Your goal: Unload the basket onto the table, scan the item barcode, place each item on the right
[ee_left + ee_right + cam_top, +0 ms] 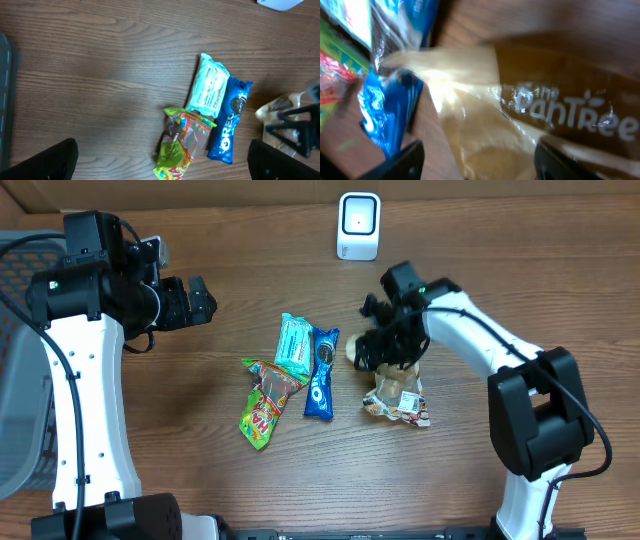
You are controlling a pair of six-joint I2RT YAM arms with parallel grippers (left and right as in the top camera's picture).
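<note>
Overhead view places the snack bag (pixel 402 402) flat on the table (pixel 200 410), right of centre and well in front of the white scanner (pixel 358 225) at the far edge. The right gripper (pixel 385 350) hangs directly over the bag's far end, hiding it. That arm reaches in from the right side, elbow bent, wrist pitched down toward the tabletop. The left arm stands upright at the left side, its forearm level. The left gripper (pixel 200 302) is held above bare wood, well apart from every item.

Right wrist view shows the detail hidden from above: the two dark fingers (pixel 402 162) stand apart with the tan, partly clear bag between them. The frame is blurred, so contact with the bag cannot be told.

Left wrist view shows its own fingers (pixel 47 160) spread wide with nothing between them. Just left of the snack bag lie a blue cookie pack (pixel 320 372), a mint-green pack (pixel 295 345) touching it, and a green candy bag (pixel 265 402).
</note>
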